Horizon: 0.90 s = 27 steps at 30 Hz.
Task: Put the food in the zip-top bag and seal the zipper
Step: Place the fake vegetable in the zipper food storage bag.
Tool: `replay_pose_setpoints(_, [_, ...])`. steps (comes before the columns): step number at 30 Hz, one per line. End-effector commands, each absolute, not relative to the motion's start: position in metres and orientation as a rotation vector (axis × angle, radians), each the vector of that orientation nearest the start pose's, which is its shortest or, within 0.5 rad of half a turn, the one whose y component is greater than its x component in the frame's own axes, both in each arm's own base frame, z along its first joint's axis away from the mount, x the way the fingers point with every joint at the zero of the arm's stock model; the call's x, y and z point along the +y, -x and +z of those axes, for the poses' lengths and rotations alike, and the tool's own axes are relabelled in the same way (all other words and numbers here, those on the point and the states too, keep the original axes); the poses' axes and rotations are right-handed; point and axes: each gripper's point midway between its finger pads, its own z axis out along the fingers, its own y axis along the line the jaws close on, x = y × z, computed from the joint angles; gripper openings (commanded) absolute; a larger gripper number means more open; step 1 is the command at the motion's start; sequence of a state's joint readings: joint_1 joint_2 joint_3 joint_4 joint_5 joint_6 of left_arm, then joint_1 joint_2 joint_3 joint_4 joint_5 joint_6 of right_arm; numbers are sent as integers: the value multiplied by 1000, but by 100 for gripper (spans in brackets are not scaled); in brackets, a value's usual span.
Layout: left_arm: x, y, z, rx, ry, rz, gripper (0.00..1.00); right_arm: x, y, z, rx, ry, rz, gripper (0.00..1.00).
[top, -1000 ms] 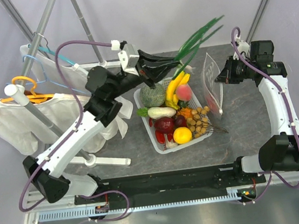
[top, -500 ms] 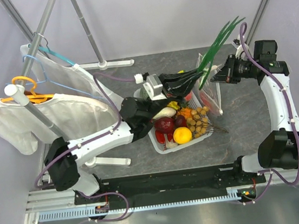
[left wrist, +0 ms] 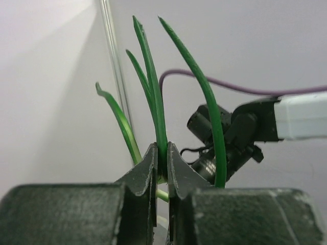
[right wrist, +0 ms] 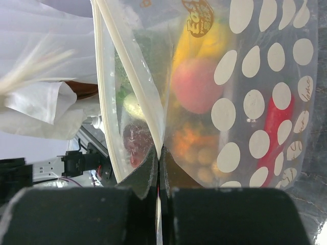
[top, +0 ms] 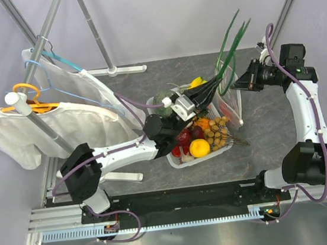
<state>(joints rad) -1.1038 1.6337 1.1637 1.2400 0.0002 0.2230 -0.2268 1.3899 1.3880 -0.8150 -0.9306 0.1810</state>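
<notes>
My left gripper (top: 206, 91) is shut on a toy green onion (top: 230, 44) and holds it over the white basket (top: 180, 158), beside the bag's mouth. In the left wrist view my jaws (left wrist: 161, 154) pinch the stalk and the leaves (left wrist: 152, 92) stand up. My right gripper (top: 244, 82) is shut on the mouth edge of the dotted zip-top bag (top: 232, 99), which hangs upright. In the right wrist view my gripper (right wrist: 159, 154) grips the bag (right wrist: 255, 102) by its zipper strip (right wrist: 134, 76). A red chili (right wrist: 276, 122) and the yellow banana (right wrist: 204, 41) show through the plastic.
The basket holds a lemon (top: 199, 148), a banana bunch (top: 197, 82), a melon (top: 163, 99) and several other toy foods. A clothes rack with white garments (top: 27, 130) and hangers fills the left side. Its foot (top: 122, 176) lies beside the basket.
My left arm moved a little to the right with the green onion, from the basket's far edge to the bag's mouth. The leaves now point up. The right gripper barely moved.
</notes>
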Motion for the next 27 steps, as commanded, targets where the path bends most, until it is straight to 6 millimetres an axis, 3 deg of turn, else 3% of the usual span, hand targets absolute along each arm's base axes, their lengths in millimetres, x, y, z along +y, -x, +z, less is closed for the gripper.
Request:
replay_pose_setpoints(1, [-427, -225, 456, 541, -484, -727, 2, 75, -335, 287, 2166, 12, 1107, 0])
replay_pose_setpoints(8, [-432, -227, 448, 594, -482, -744, 2, 74, -336, 288, 2164, 8, 1117, 0])
replay_pose_setpoints(15, [-451, -230, 418, 489, -559, -608, 4, 76, -335, 286, 2166, 7, 1154, 0])
replay_pose_setpoints(16, [-459, -235, 405, 495, -573, -585, 5, 77, -335, 287, 2163, 10, 1164, 0])
replay_pose_setpoints(19, [-462, -246, 397, 470, -541, -542, 8, 79, -333, 290, 2157, 15, 1191, 0])
replay_pose_setpoints(23, [-469, -252, 398, 458, -522, -536, 9, 80, -333, 287, 2165, 9, 1205, 0])
replay_pose_setpoints(27, [-470, -252, 412, 445, -483, -569, 9, 79, -334, 284, 2175, 12, 1197, 0])
